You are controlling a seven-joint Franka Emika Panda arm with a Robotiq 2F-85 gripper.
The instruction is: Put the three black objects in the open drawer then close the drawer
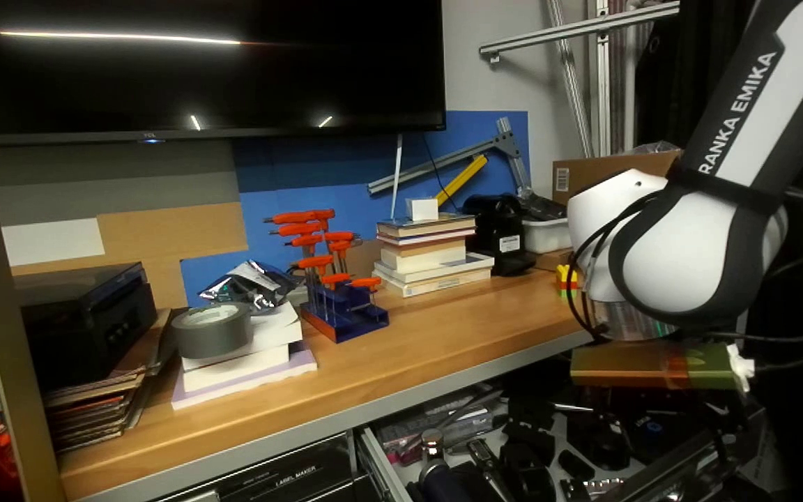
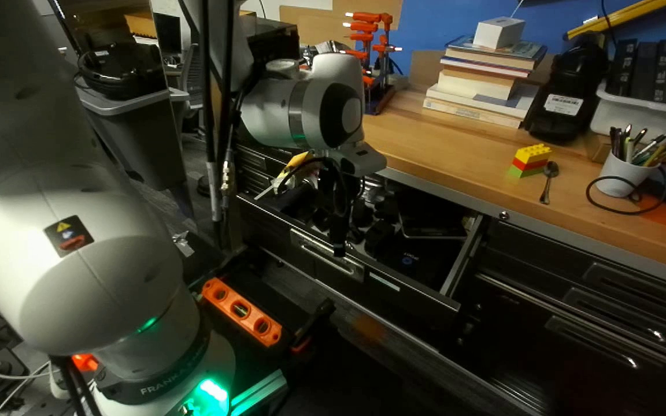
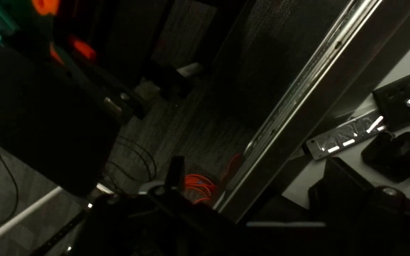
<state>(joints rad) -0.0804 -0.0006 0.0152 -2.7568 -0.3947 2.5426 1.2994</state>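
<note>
- Both exterior views: arm [image 2: 73, 254] bent, its far end lowered over the open drawer [image 2: 417, 303].
- Wrist view: end effector [image 3: 255, 163] with fingers spread wide, holding nothing; the drawer's rim runs across the gap between them.
- Same view: lumpy black objects [image 3: 386, 156] lie in the drawer, past the finger at the right of the frame; which are the task's three cannot be told.
- In an exterior view: the drawer also holds a black box [image 2: 425, 263] with a blue mark; on the worktop [image 2: 460, 150], a cup [image 2: 625, 166] holds pens [image 2: 617, 143].

Dim wrist view, glare-streaked screen [image 1: 206, 77]
</note>
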